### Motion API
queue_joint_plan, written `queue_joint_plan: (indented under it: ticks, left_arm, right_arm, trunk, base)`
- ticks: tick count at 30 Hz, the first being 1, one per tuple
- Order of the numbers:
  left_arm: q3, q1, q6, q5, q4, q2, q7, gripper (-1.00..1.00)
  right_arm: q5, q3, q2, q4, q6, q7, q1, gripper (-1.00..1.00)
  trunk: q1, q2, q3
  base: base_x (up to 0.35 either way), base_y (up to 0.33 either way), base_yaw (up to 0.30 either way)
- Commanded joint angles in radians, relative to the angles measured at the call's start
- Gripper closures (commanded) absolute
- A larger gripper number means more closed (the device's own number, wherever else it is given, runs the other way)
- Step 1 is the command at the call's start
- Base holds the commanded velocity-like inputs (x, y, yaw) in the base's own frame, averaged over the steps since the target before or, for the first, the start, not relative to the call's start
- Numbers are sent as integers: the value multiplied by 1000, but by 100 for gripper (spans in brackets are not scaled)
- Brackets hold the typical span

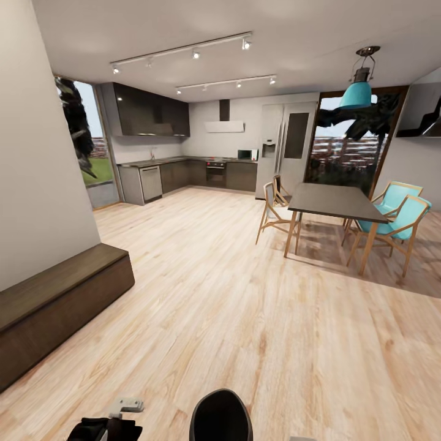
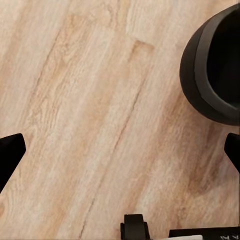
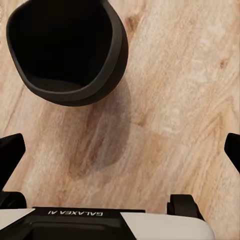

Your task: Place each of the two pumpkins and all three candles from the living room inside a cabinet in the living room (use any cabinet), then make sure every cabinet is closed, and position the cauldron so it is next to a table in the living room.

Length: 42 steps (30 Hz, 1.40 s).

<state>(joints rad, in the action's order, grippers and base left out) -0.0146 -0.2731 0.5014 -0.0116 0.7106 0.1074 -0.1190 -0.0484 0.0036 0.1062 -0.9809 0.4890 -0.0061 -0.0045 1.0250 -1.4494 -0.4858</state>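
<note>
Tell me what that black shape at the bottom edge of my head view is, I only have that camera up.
Observer: It's the cauldron. The right wrist view looks down into it: an open black pot standing on the wood floor, and its inside looks empty.
Operator: Is either gripper holding it?
Observer: No. The right gripper has its fingertips spread wide over bare floor, apart from the pot.
Operator: And the left?
Observer: The left gripper is open too, and the cauldron sits off to one side of it, untouched.
</note>
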Motion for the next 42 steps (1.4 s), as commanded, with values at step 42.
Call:
queue_joint_plan:
  ticks: [42]
  left_arm:
    - [-1,-3,8,2,-4,-86,43,-100]
  right_arm:
    - [-5,42,1,34,-79,-1,-2,-100]
  trunk:
    - [84,-155,-70]
  base:
    - [0,0,0]
